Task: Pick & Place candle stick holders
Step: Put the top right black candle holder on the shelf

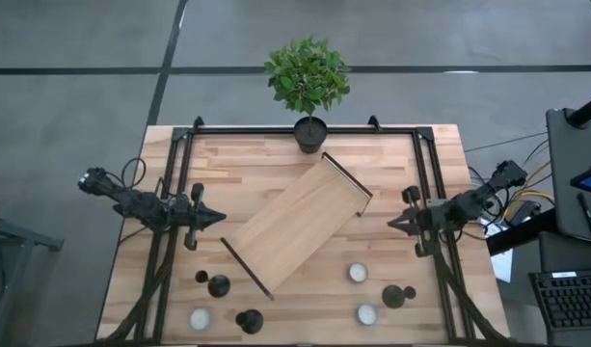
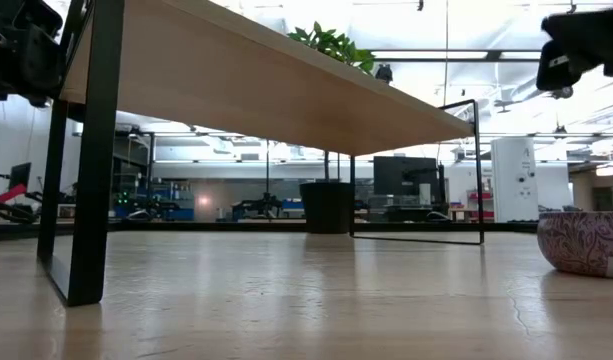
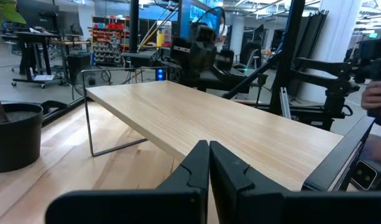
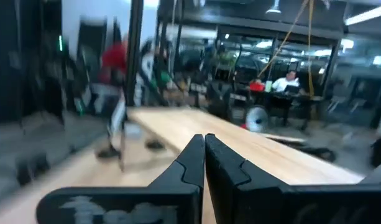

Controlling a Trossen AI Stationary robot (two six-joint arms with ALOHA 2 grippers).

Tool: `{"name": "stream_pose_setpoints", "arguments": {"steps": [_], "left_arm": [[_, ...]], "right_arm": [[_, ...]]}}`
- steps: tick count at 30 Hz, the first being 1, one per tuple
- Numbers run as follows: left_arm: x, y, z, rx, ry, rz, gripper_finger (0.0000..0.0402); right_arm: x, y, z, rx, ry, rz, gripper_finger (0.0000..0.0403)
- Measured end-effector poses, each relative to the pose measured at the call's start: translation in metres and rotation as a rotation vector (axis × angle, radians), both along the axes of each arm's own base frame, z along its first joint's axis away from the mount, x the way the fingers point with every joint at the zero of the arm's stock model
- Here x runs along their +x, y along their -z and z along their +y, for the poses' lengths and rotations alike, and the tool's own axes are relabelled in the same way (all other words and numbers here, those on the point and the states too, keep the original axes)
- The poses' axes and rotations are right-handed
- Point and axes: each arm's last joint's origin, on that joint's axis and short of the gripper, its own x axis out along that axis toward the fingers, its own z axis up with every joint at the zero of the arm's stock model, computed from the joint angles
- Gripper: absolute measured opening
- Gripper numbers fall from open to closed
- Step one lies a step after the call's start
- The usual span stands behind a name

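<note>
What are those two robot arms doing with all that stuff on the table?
Right now, nothing is being held. The left gripper and right gripper are both shut and empty, at either side of a little wooden shelf. Three black candle stick holders stand near the table's front edge with three small white candles. A potted plant sits at the back.

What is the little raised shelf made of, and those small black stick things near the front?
The raised shelf looks like pale wood with visible grain on thin black legs, probably metal rod. The candle stick holders look matte black, maybe painted metal; too small to be sure. Both tools are shut, at the table's sides: left tool, right tool.
</note>
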Motion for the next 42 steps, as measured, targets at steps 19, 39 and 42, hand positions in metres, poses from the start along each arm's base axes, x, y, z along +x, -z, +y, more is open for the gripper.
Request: {"name": "stream_pose_setpoints", "arguments": {"steps": [19,39,42], "left_arm": [[0.0,0.0,0.0,0.0,0.0,0.0,0.001],[0.0,0.0,0.0,0.0,0.0,0.0,0.001],[0.0,0.0,0.0,0.0,0.0,-0.001,0.001]], "right_arm": [[0.007,-0.032,0.009,0.527,-0.228,-0.009,0.004],[0.087,-0.143,0.075,0.637,0.17,0.999,0.0265],[0.09,-0.155,0.09,0.631,0.237,1.107,0.0269]]}}
